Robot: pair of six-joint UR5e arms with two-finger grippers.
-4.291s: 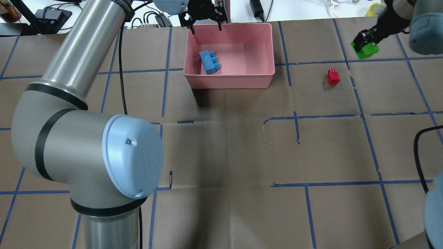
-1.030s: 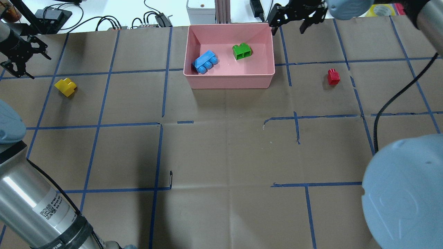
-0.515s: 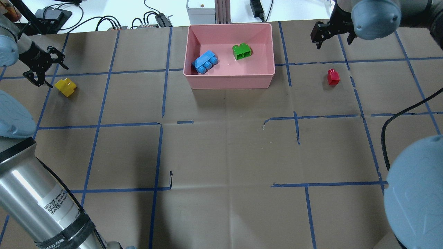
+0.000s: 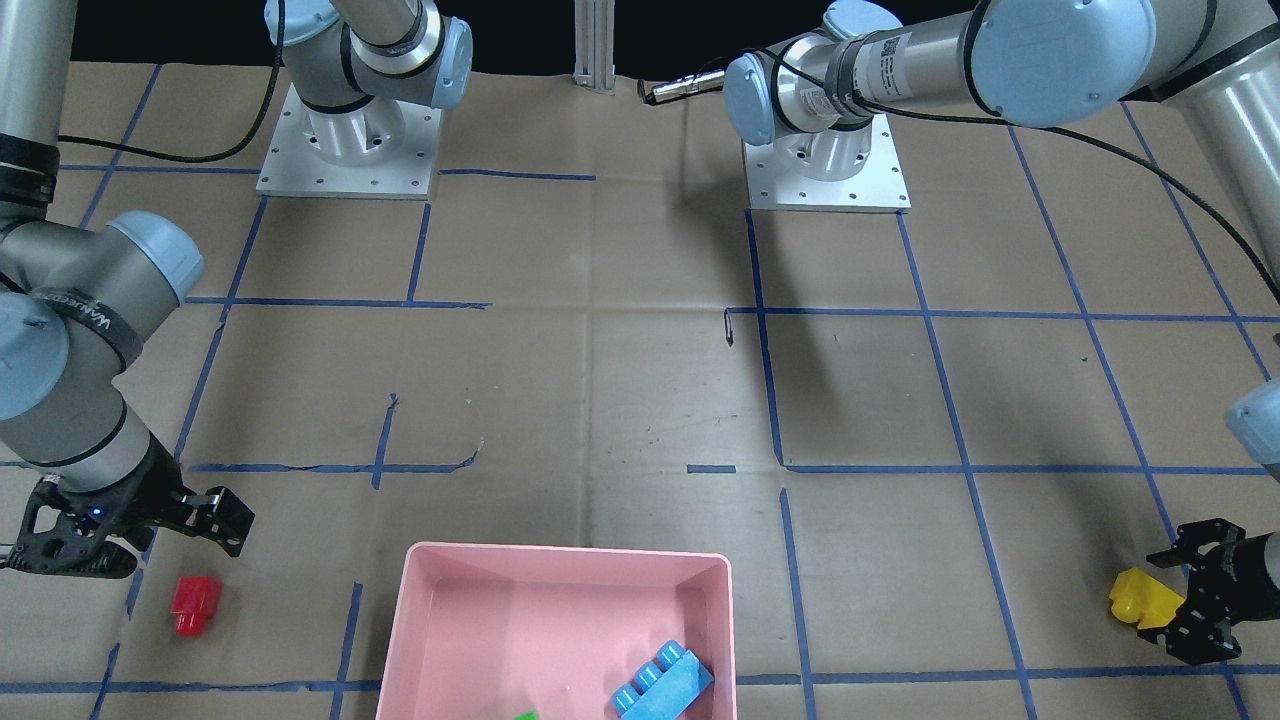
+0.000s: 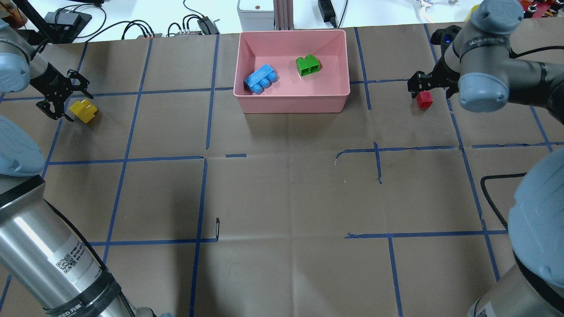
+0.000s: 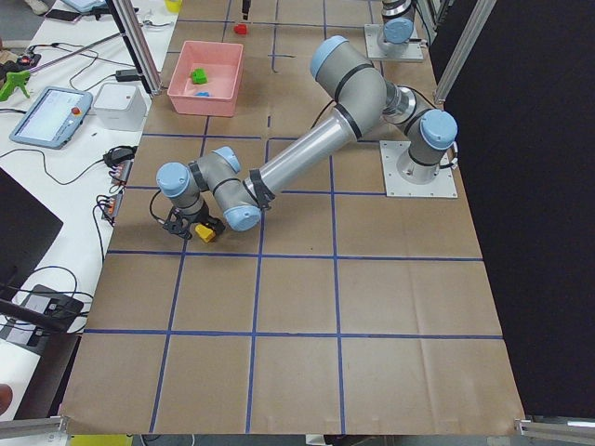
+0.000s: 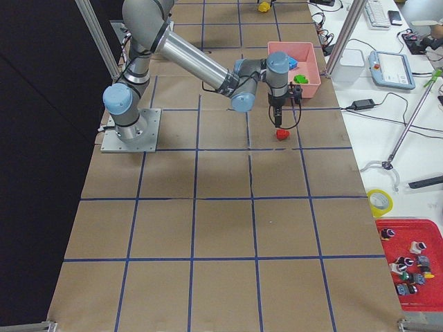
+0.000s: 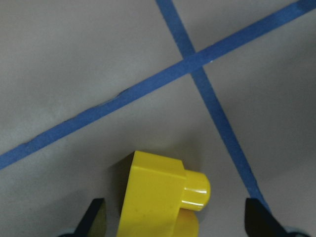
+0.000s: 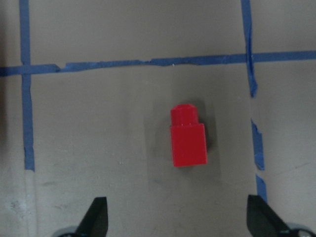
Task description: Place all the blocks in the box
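Note:
The pink box (image 5: 293,105) stands at the far middle of the table and holds the light-blue brick (image 5: 261,79) and the green brick (image 5: 308,65). The yellow brick (image 5: 83,111) lies on the table far left. My left gripper (image 5: 68,99) is open and low right beside it. In the left wrist view the yellow brick (image 8: 158,197) lies between the fingertips (image 8: 94,217). The tiny red brick (image 5: 424,100) lies right of the box. My right gripper (image 5: 429,88) is open just above it, with the red brick (image 9: 187,136) centred in the right wrist view.
Cables, power bricks and a white device (image 5: 253,9) lie beyond the table's far edge, and an aluminium post (image 5: 282,13) stands behind the box. Blue tape lines grid the brown table cover. My left arm's big links (image 5: 44,246) fill the near left corner.
The green brick, held by my right gripper earlier, now lies in the box. My right gripper has moved from the box to over the red brick. My left gripper has closed in on the yellow brick.

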